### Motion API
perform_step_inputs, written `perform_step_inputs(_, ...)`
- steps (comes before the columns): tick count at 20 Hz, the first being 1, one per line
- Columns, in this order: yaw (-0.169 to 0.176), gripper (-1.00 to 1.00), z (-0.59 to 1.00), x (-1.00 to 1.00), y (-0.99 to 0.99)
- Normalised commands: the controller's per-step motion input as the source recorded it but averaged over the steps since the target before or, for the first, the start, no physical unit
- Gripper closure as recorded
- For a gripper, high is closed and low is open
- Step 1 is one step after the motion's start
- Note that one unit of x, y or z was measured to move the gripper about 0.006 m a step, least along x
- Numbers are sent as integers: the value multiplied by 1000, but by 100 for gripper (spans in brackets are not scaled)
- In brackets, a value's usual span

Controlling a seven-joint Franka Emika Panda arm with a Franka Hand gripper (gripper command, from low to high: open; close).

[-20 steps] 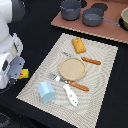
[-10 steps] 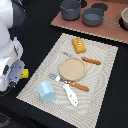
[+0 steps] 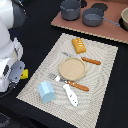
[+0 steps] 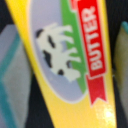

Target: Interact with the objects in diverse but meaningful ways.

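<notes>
Yellow printed rectangular butter block (image 4: 75,70), glossy, cow picture and red "BUTTER" banner, fills the wrist view between blurred grey fingers (image 4: 12,65). In the exterior view its yellow corner (image 3: 24,74) pokes out at the white arm's gripper (image 3: 19,74), off the woven beige placemat (image 3: 102,75); jaws clamped on it. Pale blue house-shaped carton (image 3: 46,91) sits on the mat nearby.
</notes>
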Motion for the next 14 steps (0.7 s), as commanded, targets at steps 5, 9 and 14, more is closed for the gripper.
perform_step_inputs(5,57,100,760,-95,270)
perform_step_inputs(9,45,100,1000,171,516)
perform_step_inputs(14,36,100,1000,318,634)
